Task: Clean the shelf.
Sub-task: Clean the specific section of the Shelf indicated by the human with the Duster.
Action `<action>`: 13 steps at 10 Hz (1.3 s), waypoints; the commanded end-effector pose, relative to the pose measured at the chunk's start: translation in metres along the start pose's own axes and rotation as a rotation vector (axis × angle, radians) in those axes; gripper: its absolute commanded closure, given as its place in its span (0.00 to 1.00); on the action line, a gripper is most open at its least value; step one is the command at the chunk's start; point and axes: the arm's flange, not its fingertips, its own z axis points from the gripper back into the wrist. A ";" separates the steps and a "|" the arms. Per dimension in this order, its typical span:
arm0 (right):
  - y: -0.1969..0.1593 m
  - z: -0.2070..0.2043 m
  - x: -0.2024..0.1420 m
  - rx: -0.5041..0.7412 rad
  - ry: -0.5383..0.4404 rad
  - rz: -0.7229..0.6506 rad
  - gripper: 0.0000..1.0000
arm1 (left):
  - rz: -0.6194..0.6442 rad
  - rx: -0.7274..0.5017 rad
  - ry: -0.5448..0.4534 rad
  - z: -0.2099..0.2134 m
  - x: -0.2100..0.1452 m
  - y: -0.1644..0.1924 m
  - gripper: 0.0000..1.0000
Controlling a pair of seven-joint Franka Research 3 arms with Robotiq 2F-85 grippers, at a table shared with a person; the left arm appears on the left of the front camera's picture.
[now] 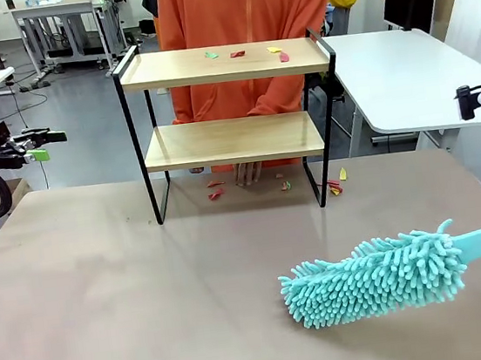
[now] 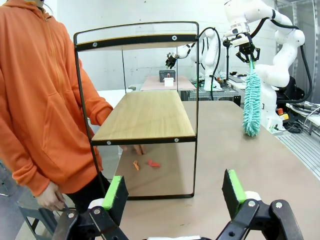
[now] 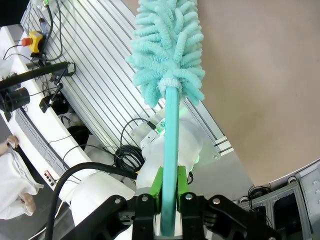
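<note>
Well, the right gripper (image 3: 169, 182) is closed firmly on the thin turquoise handle of the duster (image 3: 167, 55), with its green pads pressing the handle from both sides. The fluffy head of the duster is low over the table (image 1: 104, 284) on the robot's near right. I cannot tell whether it touches the surface.

The left gripper (image 2: 175, 192) holds nothing. Its jaws stand wide apart, and it hovers beyond the table's left edge, facing the shelf (image 1: 222, 64).

The shelf stands upright at the far middle of the table, well apart from the duster. It has two light wooden boards in a thin black frame. On the top board lie a few small coloured scraps (image 1: 238, 55), green, red, yellow and pink. More scraps (image 1: 216, 192) lie on the table under the shelf and beside its right legs.

A person in an orange hooded top (image 1: 245, 4) stands close behind the shelf, with one hand (image 1: 247, 173) on the table under the lower board, near those scraps.
</note>
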 end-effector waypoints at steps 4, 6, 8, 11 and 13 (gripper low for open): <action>0.053 0.021 0.033 -0.014 -0.231 -0.075 0.87 | -0.001 -0.005 0.003 -0.001 0.003 -0.001 0.00; 0.075 0.016 0.065 0.017 -0.320 -0.161 0.87 | -0.001 -0.005 0.003 -0.001 0.003 -0.001 0.00; 0.097 0.006 0.097 0.013 -0.415 -0.244 0.87 | -0.001 -0.005 0.003 -0.001 0.003 -0.001 0.00; 0.105 -0.021 0.141 0.015 -0.464 -0.310 0.87 | -0.001 -0.005 0.003 -0.001 0.003 -0.001 0.00; 0.106 -0.011 0.126 -0.019 -0.460 -0.294 0.87 | -0.001 -0.005 0.003 -0.001 0.003 -0.001 0.00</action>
